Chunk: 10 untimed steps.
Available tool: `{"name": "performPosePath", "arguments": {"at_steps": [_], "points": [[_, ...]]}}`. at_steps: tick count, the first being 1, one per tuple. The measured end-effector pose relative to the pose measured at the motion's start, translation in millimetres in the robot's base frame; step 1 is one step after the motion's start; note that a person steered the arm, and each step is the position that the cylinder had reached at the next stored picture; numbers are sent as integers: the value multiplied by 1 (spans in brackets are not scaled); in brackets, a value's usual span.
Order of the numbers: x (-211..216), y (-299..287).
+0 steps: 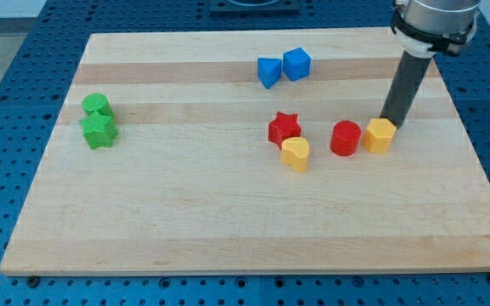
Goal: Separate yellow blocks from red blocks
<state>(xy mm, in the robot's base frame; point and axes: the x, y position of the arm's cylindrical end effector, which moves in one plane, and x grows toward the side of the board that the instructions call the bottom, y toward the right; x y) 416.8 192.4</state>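
A red star block (283, 128) sits right of the board's middle, with a yellow heart-shaped block (295, 153) touching it at its lower right. A red cylinder (344, 138) stands further right, touching a yellow hexagonal block (380, 135) on its right side. My tip (390, 121) is at the upper right edge of the yellow hexagonal block, touching or almost touching it. The dark rod rises from there toward the view's top right.
Two blue blocks (283, 66) sit together near the view's top centre. Two green blocks (98, 120) sit together at the view's left. The wooden board (185, 212) lies on a blue perforated table.
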Motion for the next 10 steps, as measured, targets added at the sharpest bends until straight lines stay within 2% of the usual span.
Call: {"name": "performPosePath", "arguments": {"at_steps": [3, 5, 8, 10], "points": [[26, 0], [27, -6], [30, -38], [55, -52]]}}
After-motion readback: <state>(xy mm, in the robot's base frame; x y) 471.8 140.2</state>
